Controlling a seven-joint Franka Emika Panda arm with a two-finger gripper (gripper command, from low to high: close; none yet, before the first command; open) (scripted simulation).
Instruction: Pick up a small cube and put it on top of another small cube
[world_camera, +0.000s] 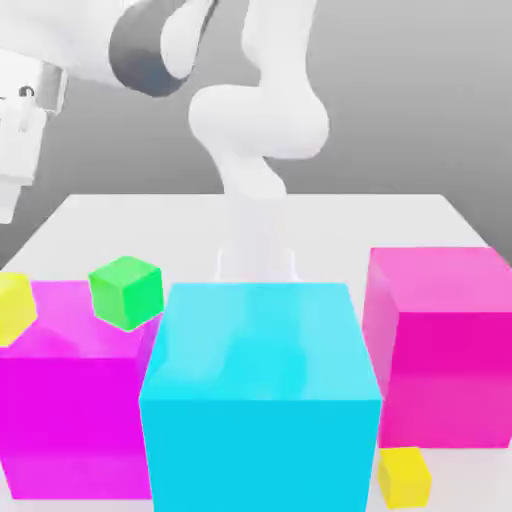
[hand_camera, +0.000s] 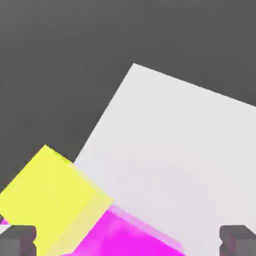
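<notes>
- A white robot arm (world_camera: 260, 130) rises from the far side of a white table (world_camera: 400, 215) and bends toward the exterior view's left, where its hand hangs at the upper edge of that side
- The gripper (hand_camera: 128, 242) has its jaws spread wide with nothing between them; two dark grey fingertips (hand_camera: 17, 240) stand well apart in the hand view
- Under the gripper, in the hand view, a small yellow cube (hand_camera: 50, 200) rests on the top of a big magenta cube (hand_camera: 125, 237), with bare white table beyond
- In the exterior view that small yellow cube (world_camera: 14, 308) sits on the near-left magenta cube (world_camera: 70, 400), low beneath the hand
- The small green cube (world_camera: 126, 291) sits tilted on the same magenta cube, below the gripper and off toward the exterior view's right of it, close to the yellow cube but apart from it
- A big cyan cube (world_camera: 260, 400) stands just beside the magenta one, farther toward the exterior view's right from the gripper
- A second big magenta cube (world_camera: 445, 345) stands well away from the gripper on the exterior view's right
- Another small yellow cube (world_camera: 404, 476) lies on the table in front of that second magenta cube, far from the gripper
</notes>
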